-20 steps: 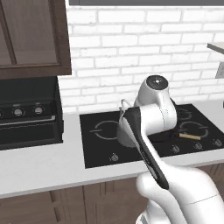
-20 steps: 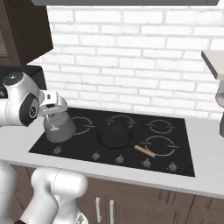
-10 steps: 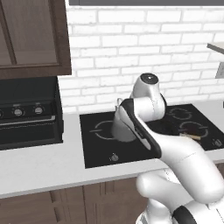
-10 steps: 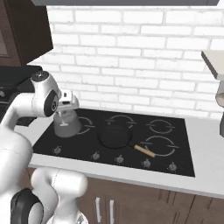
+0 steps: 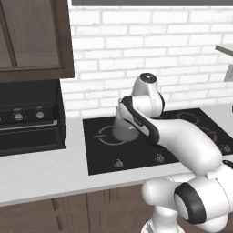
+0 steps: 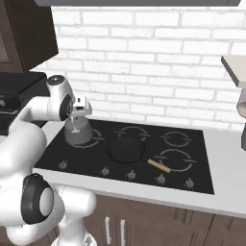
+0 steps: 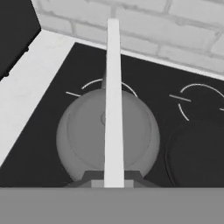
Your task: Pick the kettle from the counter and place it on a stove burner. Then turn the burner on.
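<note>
The kettle (image 6: 77, 133) hangs from its thin arched handle (image 7: 113, 100) over the far-left stove burner (image 7: 101, 85) of the black glass cooktop (image 6: 192, 158). From the hand view the grey rounded body covers most of the ring outline, but it is off-centre there, toward the near side. Whether its base touches the glass or sits just above it cannot be told from either base view.

The hand (image 6: 76, 109) is closed on the top of that handle, gripping the kettle from directly above. In the left base view the kettle (image 5: 124, 129) shows partly behind the forearm.

Judging by its look, the kettle is rigid metal, fairly light if empty, and smooth — the body would slip in a two-finger pinch, so the handle's crown is the sensible hold. A thin handle lets the body swing beneath the grip, so a slow, level descent seems wise before letting go.

Just right of the kettle sits a dark pan (image 6: 126, 149) with a wooden handle — near, but apart. The knobs (image 6: 104, 170) run along the near edge of the cooktop, and the pale worktop (image 5: 41, 168) lies to the left.
</note>
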Tool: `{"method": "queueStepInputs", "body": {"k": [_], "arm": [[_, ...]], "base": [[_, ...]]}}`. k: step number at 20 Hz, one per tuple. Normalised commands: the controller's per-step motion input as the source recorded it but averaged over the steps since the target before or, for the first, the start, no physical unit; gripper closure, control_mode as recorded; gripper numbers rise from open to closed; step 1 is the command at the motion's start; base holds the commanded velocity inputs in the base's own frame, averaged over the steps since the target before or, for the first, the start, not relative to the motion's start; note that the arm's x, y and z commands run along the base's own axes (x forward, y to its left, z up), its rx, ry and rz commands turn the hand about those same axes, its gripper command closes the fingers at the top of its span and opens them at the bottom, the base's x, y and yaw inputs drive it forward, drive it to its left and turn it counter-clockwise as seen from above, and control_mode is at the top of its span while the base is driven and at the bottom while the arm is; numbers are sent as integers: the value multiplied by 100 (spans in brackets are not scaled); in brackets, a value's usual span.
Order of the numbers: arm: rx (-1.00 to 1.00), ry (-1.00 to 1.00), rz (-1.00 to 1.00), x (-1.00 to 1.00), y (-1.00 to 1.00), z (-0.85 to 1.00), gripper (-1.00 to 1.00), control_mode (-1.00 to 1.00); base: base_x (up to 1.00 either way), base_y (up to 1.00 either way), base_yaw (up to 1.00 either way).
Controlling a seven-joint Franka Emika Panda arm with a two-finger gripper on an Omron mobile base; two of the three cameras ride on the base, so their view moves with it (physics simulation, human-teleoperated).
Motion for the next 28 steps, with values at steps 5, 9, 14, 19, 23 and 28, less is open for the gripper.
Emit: {"method": "queueStepInputs", "body": {"k": [5,9,14,19,23,28], "arm": [[3,6,2,0,0,-41,100,-100],[1,0,0,0,0,-34,100,-100],[0,-7,0,5,0,-2,100,-100],[0,-6,0,43,4,-2,100,-100],[0,0,0,42,10,-4,100,-100],[0,0,0,6,10,-6,100,-100]], "base": [[0,0,0],[0,0,0],[0,0,0],[0,0,0],[0,0,0],[0,0,0]]}}
